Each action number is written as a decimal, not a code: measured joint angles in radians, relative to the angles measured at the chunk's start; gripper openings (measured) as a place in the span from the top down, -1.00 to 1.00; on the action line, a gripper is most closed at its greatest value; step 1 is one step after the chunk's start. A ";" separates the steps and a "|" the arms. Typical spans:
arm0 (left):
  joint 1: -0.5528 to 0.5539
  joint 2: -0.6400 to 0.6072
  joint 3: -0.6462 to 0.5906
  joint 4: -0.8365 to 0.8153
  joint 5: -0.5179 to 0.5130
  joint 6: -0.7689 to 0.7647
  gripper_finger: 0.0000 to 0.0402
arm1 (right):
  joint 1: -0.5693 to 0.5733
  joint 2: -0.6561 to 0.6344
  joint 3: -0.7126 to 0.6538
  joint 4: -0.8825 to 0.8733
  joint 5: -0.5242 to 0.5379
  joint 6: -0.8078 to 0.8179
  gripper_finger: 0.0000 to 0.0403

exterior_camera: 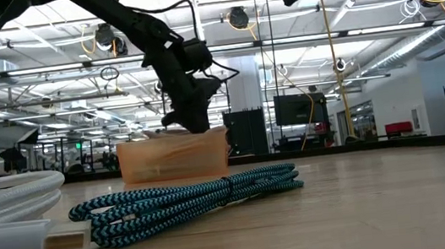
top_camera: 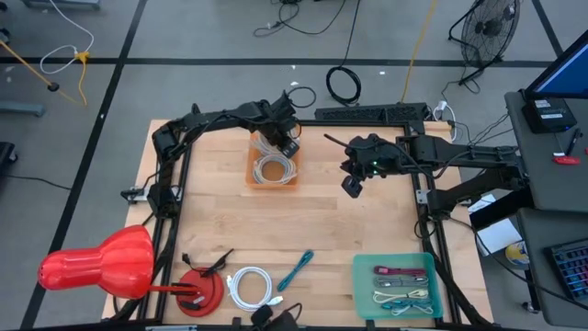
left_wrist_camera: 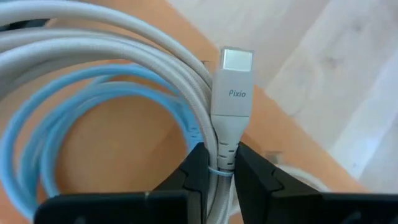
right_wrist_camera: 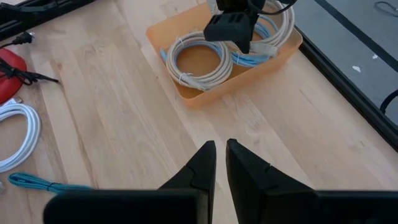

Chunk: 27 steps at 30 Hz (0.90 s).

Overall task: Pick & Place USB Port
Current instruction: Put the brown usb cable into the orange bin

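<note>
An orange bin [top_camera: 273, 181] stands at the far middle of the table and holds coiled grey cables [right_wrist_camera: 196, 62] and a light blue cable [left_wrist_camera: 37, 124]. My left gripper [left_wrist_camera: 222, 165] reaches down into the bin and is shut on a grey USB cable [left_wrist_camera: 124, 43] whose silver-tipped plug [left_wrist_camera: 233, 93] reads "Pixio". My right gripper [right_wrist_camera: 221, 149] hovers above bare table to the right of the bin [right_wrist_camera: 217, 93], fingers together and holding nothing. In the low view, the left gripper [exterior_camera: 196, 119] dips behind the bin's rim [exterior_camera: 169, 139]. My left gripper pinches the grey cable's strain-relief neck [left_wrist_camera: 224, 149], just behind the plug body, between its two fingers [left_wrist_camera: 194, 171]. The fingers come from above and lie across the cable. The plug sticks out beyond the fingertips over the bin's floor, and the coil curves away beside them.
A green tray [top_camera: 360, 285] with several cables sits at the near right. A teal braided cable [top_camera: 296, 269] and a white coiled cable [top_camera: 250, 285] lie near the front edge, beside red objects [top_camera: 101, 262] at the near left. Bare wood lies between bin and tray.
</note>
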State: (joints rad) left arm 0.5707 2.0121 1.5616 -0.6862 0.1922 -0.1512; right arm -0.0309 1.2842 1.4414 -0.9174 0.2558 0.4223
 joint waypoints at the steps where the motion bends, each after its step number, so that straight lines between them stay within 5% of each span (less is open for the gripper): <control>1: -0.001 0.000 0.000 0.002 0.013 0.004 0.75 | 0.000 0.000 0.000 -0.004 0.000 0.000 0.86; 27: 0.031 -0.001 0.000 -0.035 0.097 0.066 0.75 | 0.000 0.000 0.000 -0.032 0.000 0.003 0.86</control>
State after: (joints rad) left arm 0.6018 2.0113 1.5612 -0.7207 0.2891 -0.0848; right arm -0.0307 1.2842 1.4414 -0.9493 0.2558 0.4255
